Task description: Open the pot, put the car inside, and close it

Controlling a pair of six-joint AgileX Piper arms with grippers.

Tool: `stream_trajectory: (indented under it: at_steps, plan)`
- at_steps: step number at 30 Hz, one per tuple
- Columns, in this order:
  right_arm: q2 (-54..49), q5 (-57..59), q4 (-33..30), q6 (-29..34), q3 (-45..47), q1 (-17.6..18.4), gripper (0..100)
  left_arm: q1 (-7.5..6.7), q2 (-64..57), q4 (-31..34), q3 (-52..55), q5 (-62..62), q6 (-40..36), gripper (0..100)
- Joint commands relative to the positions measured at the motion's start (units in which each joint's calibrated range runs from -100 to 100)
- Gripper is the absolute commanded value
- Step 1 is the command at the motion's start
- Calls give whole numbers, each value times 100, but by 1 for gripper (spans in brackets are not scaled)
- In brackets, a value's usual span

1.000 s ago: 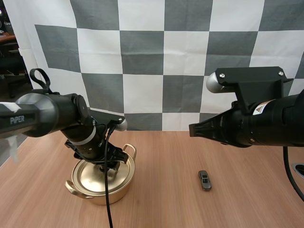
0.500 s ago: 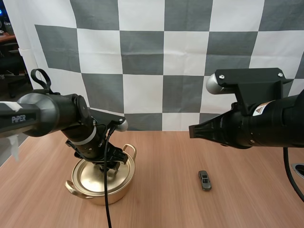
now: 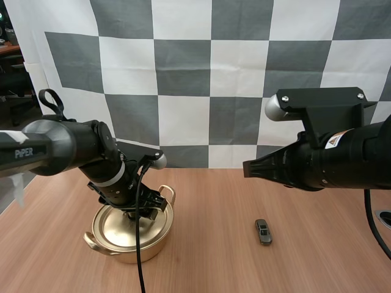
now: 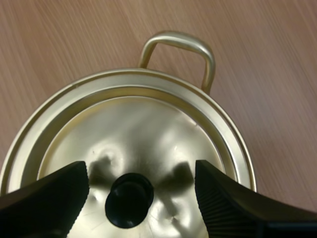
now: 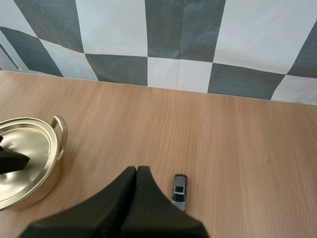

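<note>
A gold pot with its lid on stands on the wooden table at the left. My left gripper is open just above the lid, one finger on each side of the lid's black knob, apart from it. A small grey toy car lies on the table to the right of the pot, also seen near my right gripper's tips. My right gripper is shut on nothing, its fingers together as one wedge, held high above the table.
The pot has gold loop handles on its sides. Bare wooden tabletop stretches between the pot and the car. A round dark object shows at the table's right edge.
My left gripper has shifted very slightly over the lid. The right arm, pot and car have not moved.
</note>
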Motion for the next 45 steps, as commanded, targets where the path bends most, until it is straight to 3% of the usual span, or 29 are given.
stream_trajectory:
  at_steps: [1, 25, 26, 27, 29, 30, 33, 45]
  plan:
    - [-1, 41, -3, 4, 3, -2, 0, 1, 1, -5, 1, 9, -6, 100]
    - [-1, 207, -3, 4, 3, -2, 0, 1, 566, 54, 1, 169, -6, 100]
    - [-1, 191, -3, 4, 3, -2, 0, 1, 566, 67, 1, 189, -22, 92]
    - [-1, 191, -3, 4, 3, -2, 0, 1, 566, 117, 1, 206, -89, 73]
    - [-1, 170, -3, 4, 3, -2, 0, 1, 566, 333, 1, 219, -440, 18]
    - [-1, 170, -3, 4, 3, -2, 0, 1, 566, 483, 1, 219, -631, 0]
    - [-1, 170, -3, 4, 3, -2, 0, 1, 566, 731, 1, 126, -836, 0]
    - [-1, 170, -3, 4, 3, -2, 0, 1, 511, 739, -281, 427, -836, 0]
